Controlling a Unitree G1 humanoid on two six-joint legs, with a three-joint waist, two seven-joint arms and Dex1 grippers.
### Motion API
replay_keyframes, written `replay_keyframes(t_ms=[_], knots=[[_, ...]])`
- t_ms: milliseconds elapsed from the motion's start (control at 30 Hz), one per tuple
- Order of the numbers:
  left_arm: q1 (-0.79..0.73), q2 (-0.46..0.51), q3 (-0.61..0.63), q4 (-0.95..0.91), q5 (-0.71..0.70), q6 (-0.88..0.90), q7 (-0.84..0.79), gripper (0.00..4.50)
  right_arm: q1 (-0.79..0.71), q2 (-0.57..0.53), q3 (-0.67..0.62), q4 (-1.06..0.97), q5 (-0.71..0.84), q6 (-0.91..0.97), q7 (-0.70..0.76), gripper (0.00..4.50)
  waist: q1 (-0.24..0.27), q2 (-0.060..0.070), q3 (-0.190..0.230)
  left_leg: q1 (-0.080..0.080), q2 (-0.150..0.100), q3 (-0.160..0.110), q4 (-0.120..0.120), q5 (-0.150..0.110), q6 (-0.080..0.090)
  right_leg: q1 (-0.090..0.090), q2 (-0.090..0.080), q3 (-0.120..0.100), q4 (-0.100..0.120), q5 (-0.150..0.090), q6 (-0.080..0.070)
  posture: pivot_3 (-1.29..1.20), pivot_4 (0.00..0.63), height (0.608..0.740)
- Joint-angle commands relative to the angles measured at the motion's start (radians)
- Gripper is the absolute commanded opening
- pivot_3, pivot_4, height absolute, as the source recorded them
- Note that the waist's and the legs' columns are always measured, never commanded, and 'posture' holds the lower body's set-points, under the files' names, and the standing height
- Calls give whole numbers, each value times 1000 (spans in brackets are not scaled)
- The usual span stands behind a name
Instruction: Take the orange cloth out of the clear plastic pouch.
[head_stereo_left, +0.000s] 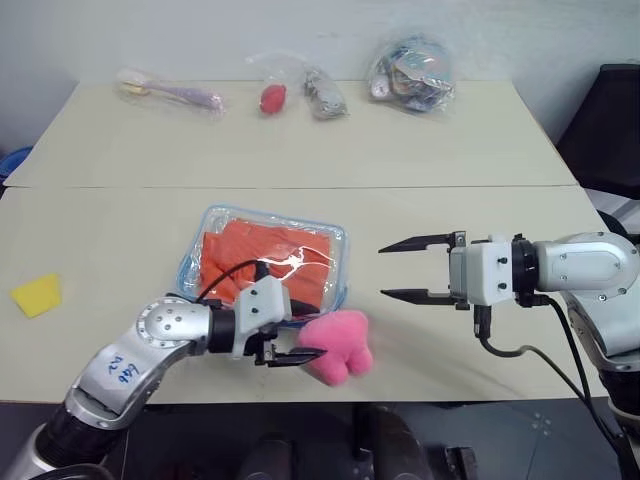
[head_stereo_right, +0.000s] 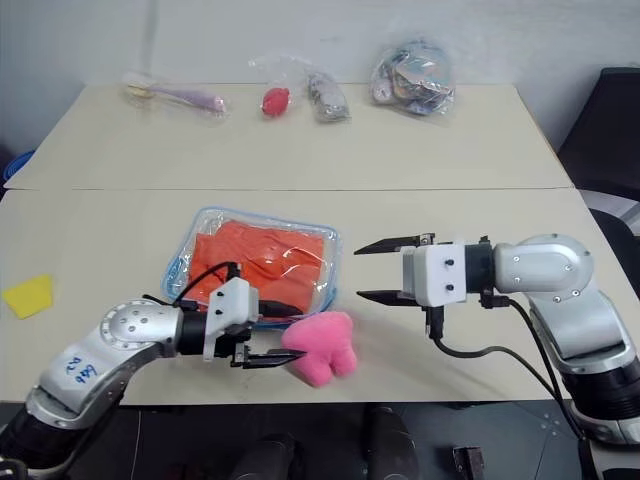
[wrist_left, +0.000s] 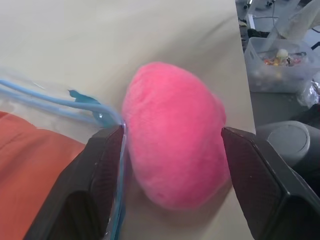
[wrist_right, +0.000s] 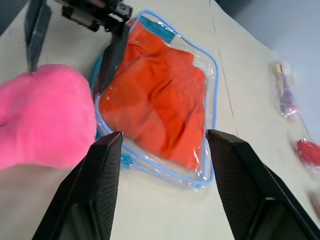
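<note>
The clear plastic pouch (head_stereo_left: 338, 236) with light blue edging lies flat on the near table, left of centre. The wrinkled orange cloth (head_stereo_left: 262, 256) is inside it. A fluffy pink puff (head_stereo_left: 340, 345) sits on the table at the pouch's near right corner. My left gripper (head_stereo_left: 305, 356) is low at that corner, open, its fingers (wrist_left: 107, 165) either side of the puff; one finger rests along the pouch's blue edge. My right gripper (head_stereo_left: 382, 270) hovers open above the table just right of the pouch, pointing at it, with nothing between its fingers (wrist_right: 107, 165).
A small yellow square (head_stereo_left: 37, 295) lies at the near table's left edge. Several crinkled clear bags (head_stereo_left: 410, 72) with small items line the far table's back. The puff is close to the table's front edge. A black chair (head_stereo_left: 612, 120) stands at the right.
</note>
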Motion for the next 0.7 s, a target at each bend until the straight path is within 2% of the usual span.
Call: replay_keyframes(t_ms=[33,233,333,467,633,700], knots=[[-19,-15,-23,0,35,-28,-14,3283,-15,-15,-36,0,2,4,-7,2733,0,0,0,0,0,0,0,0,0,0,0,0,0,0,0,0,150,740],[-22,-22,-69,33,86,-46,-47,3283,-17,1,-19,-6,-10,16,-14,2733,0,0,0,0,0,1,0,0,0,0,0,0,0,0,0,0,150,740],[-20,-36,-52,41,97,-58,-39,2691,-17,6,-14,-7,-12,14,-14,2773,1,0,0,0,0,0,0,0,0,0,0,0,0,0,0,0,150,740],[24,2,6,-6,51,-54,-83,1412,-10,12,6,-9,-4,11,6,2773,-1,0,0,0,0,0,0,0,0,0,0,0,0,0,0,0,150,740],[102,84,198,-81,-93,47,-111,57,-19,70,94,35,-61,-39,10,2773,-5,0,0,1,1,-2,0,0,0,0,0,0,1,0,0,0,150,740],[120,112,270,-107,-161,99,-112,22,-29,113,145,78,-120,-93,-1,2773,-5,0,0,1,2,-2,0,0,0,0,0,0,1,0,0,0,150,740]])
